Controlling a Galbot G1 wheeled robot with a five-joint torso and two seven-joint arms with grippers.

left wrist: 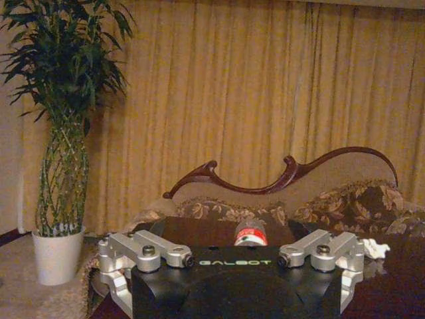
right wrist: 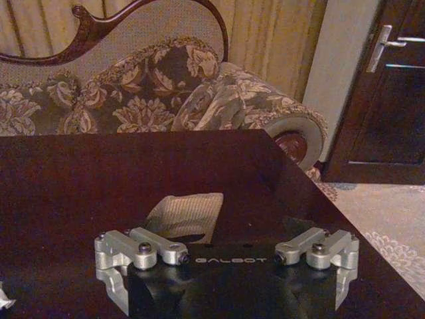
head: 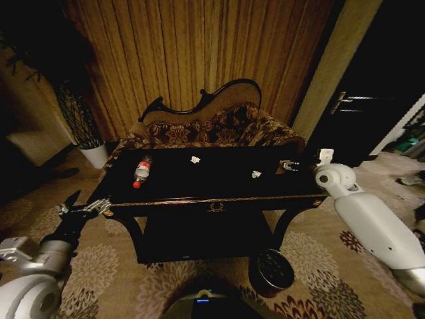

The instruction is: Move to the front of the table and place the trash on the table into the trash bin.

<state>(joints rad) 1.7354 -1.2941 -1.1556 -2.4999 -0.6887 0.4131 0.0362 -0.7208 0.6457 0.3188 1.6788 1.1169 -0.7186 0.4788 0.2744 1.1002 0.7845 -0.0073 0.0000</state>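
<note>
While I stand before the table (head: pixel 219 196), my left gripper (head: pixel 85 207) hangs just off its near left corner with fingers spread wide, holding nothing. My right gripper (head: pixel 290 164) reaches over the far right part of the glossy black top, its fingers also wide apart and empty. Lying on the left side of the tabletop is the bottle (head: pixel 141 171), its red cap toward me. Two crumpled white scraps rest farther right: one scrap (head: pixel 194 159) near the far edge, another scrap (head: pixel 256 174) close to my right gripper. Down on the carpet, by the table's near right leg, sits the trash bin (head: pixel 274 268). Beyond the table stands the patterned sofa (head: pixel 212 129).
</note>
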